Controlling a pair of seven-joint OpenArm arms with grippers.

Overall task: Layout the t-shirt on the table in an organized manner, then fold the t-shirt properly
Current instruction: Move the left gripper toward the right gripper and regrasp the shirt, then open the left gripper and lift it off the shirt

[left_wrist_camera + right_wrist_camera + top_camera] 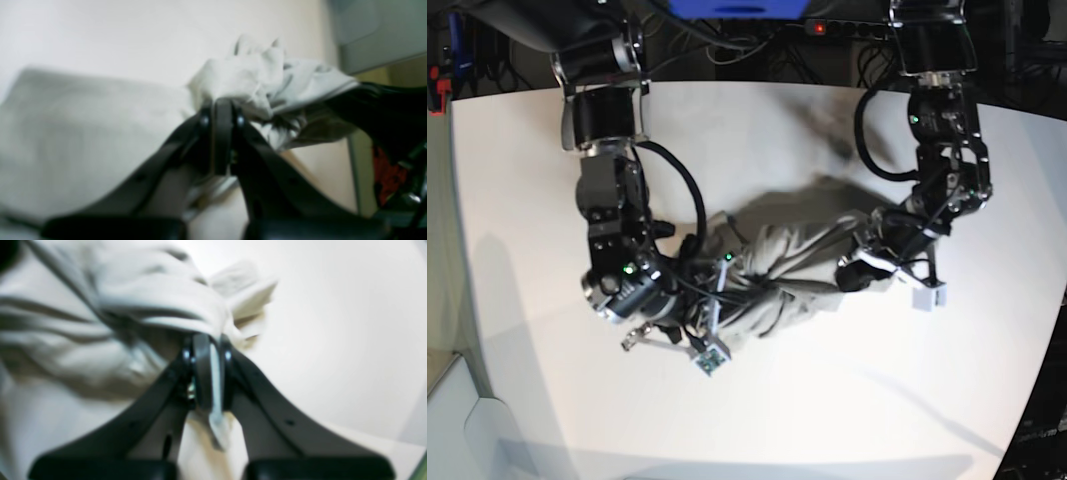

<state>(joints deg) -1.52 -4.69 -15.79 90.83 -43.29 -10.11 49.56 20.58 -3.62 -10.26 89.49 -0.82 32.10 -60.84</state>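
A wrinkled light grey-beige cotton t-shirt [797, 265] lies bunched on the plain white tabletop [877, 400]. The left end effector [222, 106] pinches its fabric. The right end effector [206, 343] also grips it.

No legible text anywhere.

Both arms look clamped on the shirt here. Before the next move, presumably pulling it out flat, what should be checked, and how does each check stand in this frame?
1. Left gripper shut on the t-shirt: ok, cloth bunches at the closed tips.
2. Right gripper shut on the t-shirt: ok, fabric is pinched between the closed tips.
3. Which part each holds (sleeve, hem, shoulder): cannot tell, views are blurred.
4. Shirt spread flat: not ok, it lies crumpled between the arms.
5. Room on the table to spread it: ok, bare white surface all round.
6. Single layer in each grip: cannot tell.
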